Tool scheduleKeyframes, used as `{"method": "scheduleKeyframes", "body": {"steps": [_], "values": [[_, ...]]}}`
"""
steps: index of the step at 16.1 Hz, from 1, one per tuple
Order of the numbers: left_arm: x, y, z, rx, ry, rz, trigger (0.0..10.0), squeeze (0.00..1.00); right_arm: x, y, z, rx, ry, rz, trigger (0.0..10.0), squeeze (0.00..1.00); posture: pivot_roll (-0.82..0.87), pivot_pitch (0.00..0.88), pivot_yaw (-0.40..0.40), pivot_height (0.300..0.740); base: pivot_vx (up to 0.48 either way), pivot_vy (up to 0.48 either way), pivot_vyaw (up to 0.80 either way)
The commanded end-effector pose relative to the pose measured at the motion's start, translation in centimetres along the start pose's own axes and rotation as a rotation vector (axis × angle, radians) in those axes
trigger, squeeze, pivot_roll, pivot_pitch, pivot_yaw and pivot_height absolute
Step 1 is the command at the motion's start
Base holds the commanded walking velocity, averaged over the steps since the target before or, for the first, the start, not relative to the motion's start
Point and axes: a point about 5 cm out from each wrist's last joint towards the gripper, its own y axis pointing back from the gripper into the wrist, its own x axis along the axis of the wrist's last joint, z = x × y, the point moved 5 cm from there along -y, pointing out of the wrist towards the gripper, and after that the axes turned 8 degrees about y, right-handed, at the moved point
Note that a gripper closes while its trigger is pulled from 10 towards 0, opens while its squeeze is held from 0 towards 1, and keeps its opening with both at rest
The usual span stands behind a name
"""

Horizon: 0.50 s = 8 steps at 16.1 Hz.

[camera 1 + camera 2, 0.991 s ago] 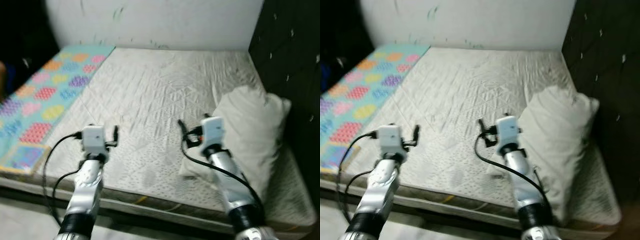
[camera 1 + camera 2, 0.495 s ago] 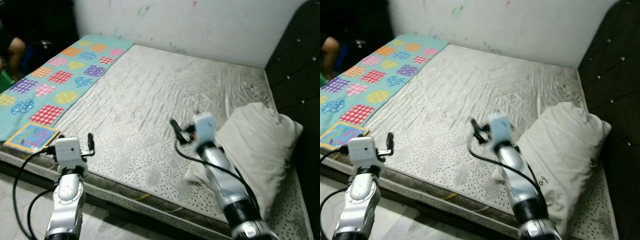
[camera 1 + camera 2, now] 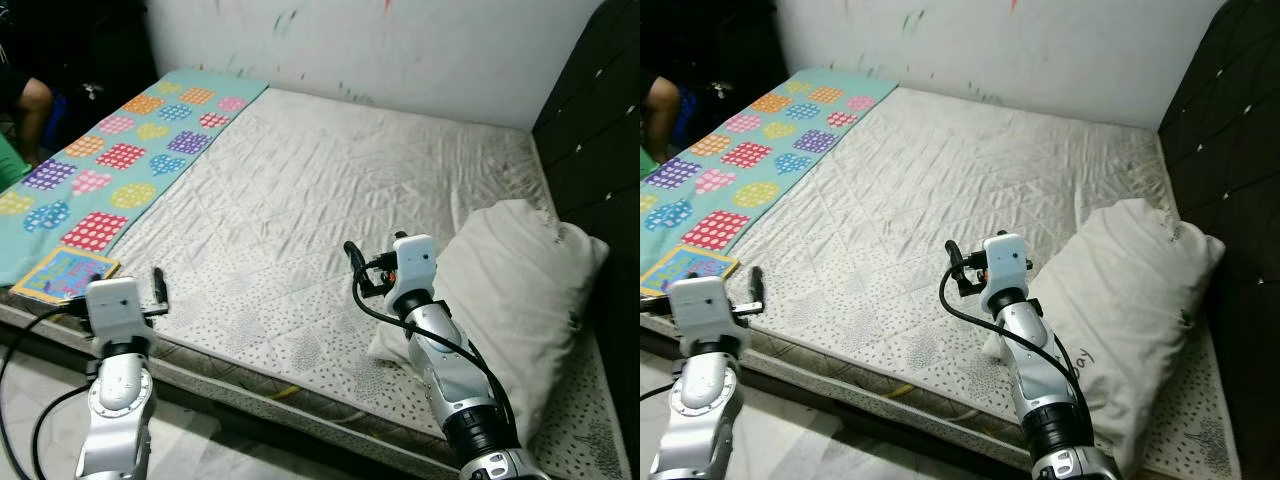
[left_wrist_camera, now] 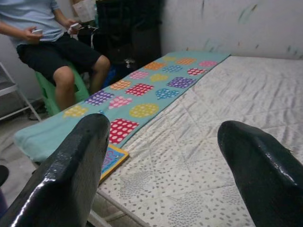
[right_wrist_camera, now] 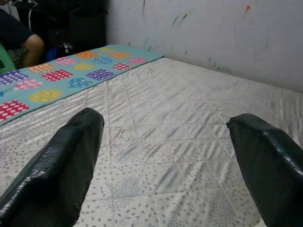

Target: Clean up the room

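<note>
Sprawling across the frame, the bed [image 3: 330, 200] carries a white pillow [image 3: 510, 290] at lower right, long axis running up-frame along the headboard. Right tool [image 3: 372, 272], spread wide and empty, sits just left of the pillow; left tool [image 3: 140, 300], wide too, hangs well apart at lower left near a small book [image 3: 65, 275].

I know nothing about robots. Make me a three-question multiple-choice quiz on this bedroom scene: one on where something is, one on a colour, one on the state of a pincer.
1. Where does the white pillow lie?
A. on the robot's right side of the mattress
B. on the floor
C. on the spotted blanket

2. What is the blanket's base colour?
A. red
B. turquoise
C. black

3. How is the right pincer?
A. shut on the pillow
B. shut on a book
C. open, holding nothing

Answers:
1 A: the pillow rests on the mattress beside the dark headboard.
2 B: the blanket is turquoise with coloured patches.
3 C: the right pincer has its fingers wide apart over bare mattress.
</note>
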Motion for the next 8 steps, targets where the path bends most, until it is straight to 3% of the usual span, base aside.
{"method": "scheduleKeyframes", "body": {"steps": [1,7,8], "values": [[0.0,0.1,-0.2,0.005,-0.009,-0.008,10.0,0.00,0.1,0.3,0.8,-0.041,-0.017,0.004,10.0,0.00,-0.04,0.019,-0.010,0.740,0.000,0.000,0.00],[-1.0,0.6,1.3,-0.016,0.046,-0.068,10.0,0.00,-0.5,1.1,1.3,-0.087,-0.011,-0.019,10.0,0.00,-0.06,0.000,-0.036,0.740,0.000,0.000,0.00],[-1.4,0.6,1.7,-0.015,0.087,-0.087,10.0,0.00,-0.6,1.0,1.3,-0.084,-0.006,-0.028,10.0,0.00,-0.05,0.000,-0.038,0.740,0.000,0.000,-0.80]]}}
